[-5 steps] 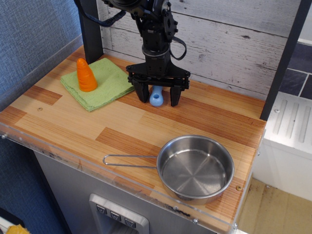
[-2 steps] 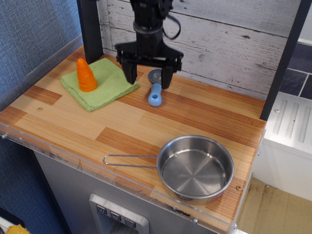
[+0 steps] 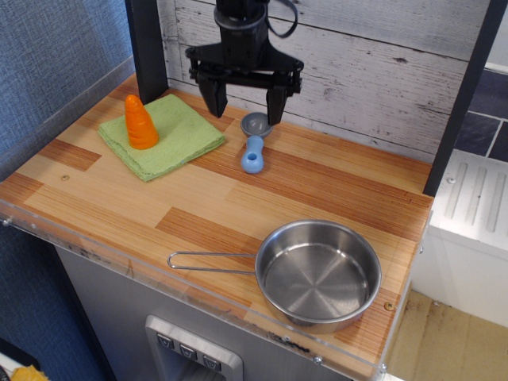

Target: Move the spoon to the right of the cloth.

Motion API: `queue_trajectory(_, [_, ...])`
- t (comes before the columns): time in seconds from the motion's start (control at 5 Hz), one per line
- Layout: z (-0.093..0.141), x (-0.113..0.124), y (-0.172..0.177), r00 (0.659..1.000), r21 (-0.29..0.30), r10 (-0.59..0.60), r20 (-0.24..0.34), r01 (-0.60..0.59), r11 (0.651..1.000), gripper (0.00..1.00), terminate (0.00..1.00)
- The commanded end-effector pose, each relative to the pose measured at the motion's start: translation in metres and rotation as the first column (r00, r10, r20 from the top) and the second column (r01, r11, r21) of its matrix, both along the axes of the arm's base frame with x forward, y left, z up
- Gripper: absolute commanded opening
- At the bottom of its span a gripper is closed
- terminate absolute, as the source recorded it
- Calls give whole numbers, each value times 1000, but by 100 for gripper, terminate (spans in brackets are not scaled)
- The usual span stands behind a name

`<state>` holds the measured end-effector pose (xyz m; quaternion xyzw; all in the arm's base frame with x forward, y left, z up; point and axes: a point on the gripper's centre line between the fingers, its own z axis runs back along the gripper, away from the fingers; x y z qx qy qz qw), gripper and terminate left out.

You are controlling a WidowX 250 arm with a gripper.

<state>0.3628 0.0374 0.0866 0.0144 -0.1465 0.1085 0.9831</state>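
Observation:
The spoon (image 3: 253, 145) lies flat on the wooden counter, its grey bowl toward the back wall and its light-blue handle toward the front. It lies just right of the light-green cloth (image 3: 171, 135), not touching it. My gripper (image 3: 244, 107) hangs open and empty above the spoon's bowl and the cloth's right corner, with its two black fingers spread wide. It touches nothing.
An orange toy carrot (image 3: 140, 122) stands on the cloth's left part. A long-handled steel pan (image 3: 317, 274) sits at the counter's front right. A dark post (image 3: 148, 48) stands at the back left, with a plank wall behind. The counter edge (image 3: 198, 305) runs along the front.
My gripper was low with its fingers on either side of the spoon. It has risen almost straight up, leaving the spoon on the counter.

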Motion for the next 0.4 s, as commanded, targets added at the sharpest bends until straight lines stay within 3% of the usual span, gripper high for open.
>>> queue_trajectory(0.0, [19,-5,-7,999,6,-7,52,7,1000,100,0])
queue_trajectory(0.2, [19,-5,-7,999,6,-7,52,7,1000,100,100])
